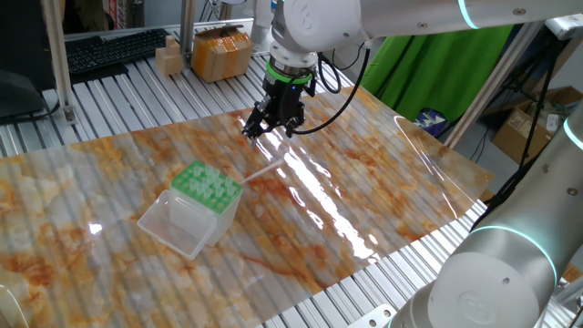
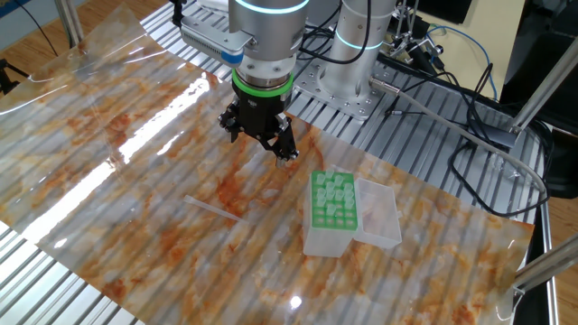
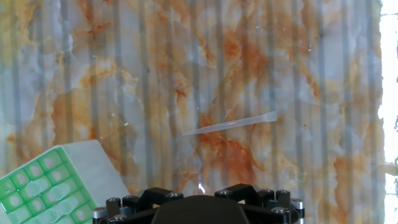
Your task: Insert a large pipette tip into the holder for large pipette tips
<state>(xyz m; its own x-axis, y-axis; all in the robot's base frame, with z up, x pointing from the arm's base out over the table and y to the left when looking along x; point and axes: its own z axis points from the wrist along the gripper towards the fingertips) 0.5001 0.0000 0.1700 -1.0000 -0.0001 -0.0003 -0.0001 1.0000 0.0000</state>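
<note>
The large pipette tip (image 1: 264, 169) lies flat on the marbled mat, alone; it also shows in the other fixed view (image 2: 214, 208) and in the middle of the hand view (image 3: 230, 124). The holder (image 1: 208, 185) has a green perforated rack with several tips in it, and its clear lid (image 1: 178, 223) hangs open. It also shows in the other fixed view (image 2: 332, 200) and at the hand view's lower left (image 3: 43, 186). My gripper (image 1: 269, 129) hovers above the mat, beyond the tip, fingers spread and empty (image 2: 260, 143). Only its black body (image 3: 199, 211) shows in the hand view.
Cardboard boxes (image 1: 221, 52) and a keyboard (image 1: 114, 50) sit beyond the mat's far edge. A green cloth (image 1: 446, 73) hangs at the back right. A second arm (image 1: 492, 273) stands at the near right. Cables (image 2: 470, 135) lie behind the robot base.
</note>
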